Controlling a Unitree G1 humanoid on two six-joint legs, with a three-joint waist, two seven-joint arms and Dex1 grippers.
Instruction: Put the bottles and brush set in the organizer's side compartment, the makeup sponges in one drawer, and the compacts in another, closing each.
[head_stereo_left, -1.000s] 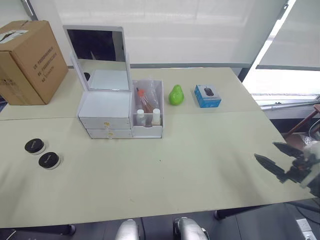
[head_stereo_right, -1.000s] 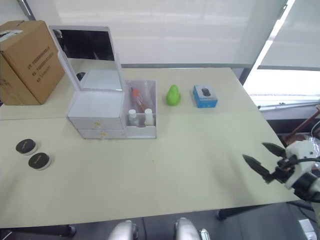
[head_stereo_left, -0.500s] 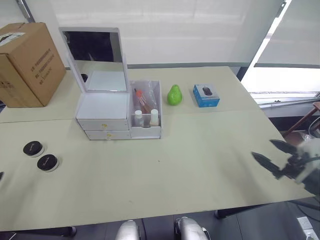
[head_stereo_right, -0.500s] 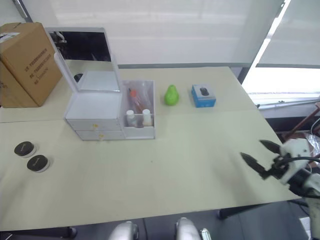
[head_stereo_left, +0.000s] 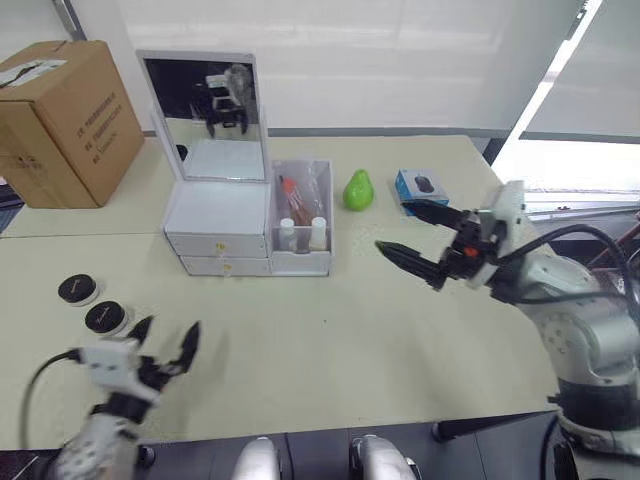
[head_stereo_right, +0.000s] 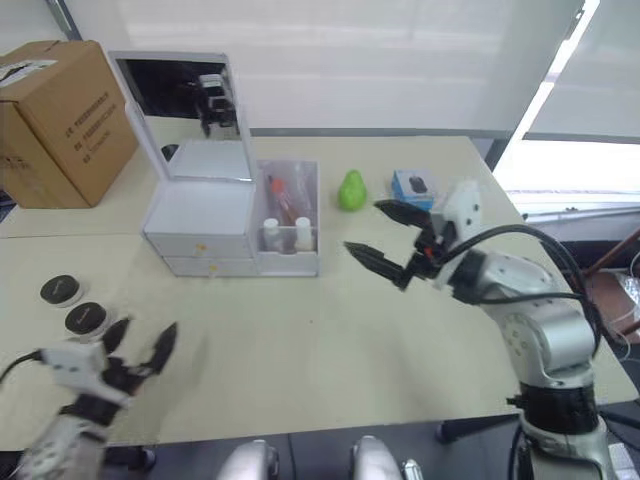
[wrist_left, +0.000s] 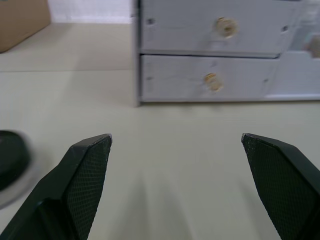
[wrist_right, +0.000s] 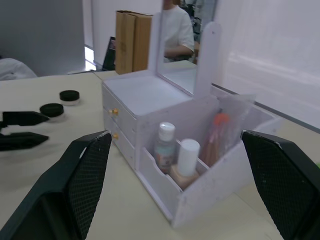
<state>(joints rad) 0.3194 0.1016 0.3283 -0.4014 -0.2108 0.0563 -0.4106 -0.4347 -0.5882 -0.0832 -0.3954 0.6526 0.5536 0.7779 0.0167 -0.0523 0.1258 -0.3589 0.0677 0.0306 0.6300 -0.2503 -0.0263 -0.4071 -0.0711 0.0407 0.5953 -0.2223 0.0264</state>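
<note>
Standing on the surface (head_stereo_left: 330, 340), the white organizer (head_stereo_left: 250, 235) has both drawers shut; two bottles (wrist_right: 172, 150) and what looks like the brush set (wrist_right: 216, 135) sit in its side compartment. Two black compacts (head_stereo_left: 92, 305) lie left of it. The left gripper (head_stereo_left: 165, 350) and right gripper (head_stereo_left: 412, 232) hover with fingers apart, holding nothing.

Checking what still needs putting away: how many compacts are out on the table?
2. Both compacts sit side by side on the table left of the organizer: one farther back, one nearer the left gripper. Closed drawers could hide others.
</note>
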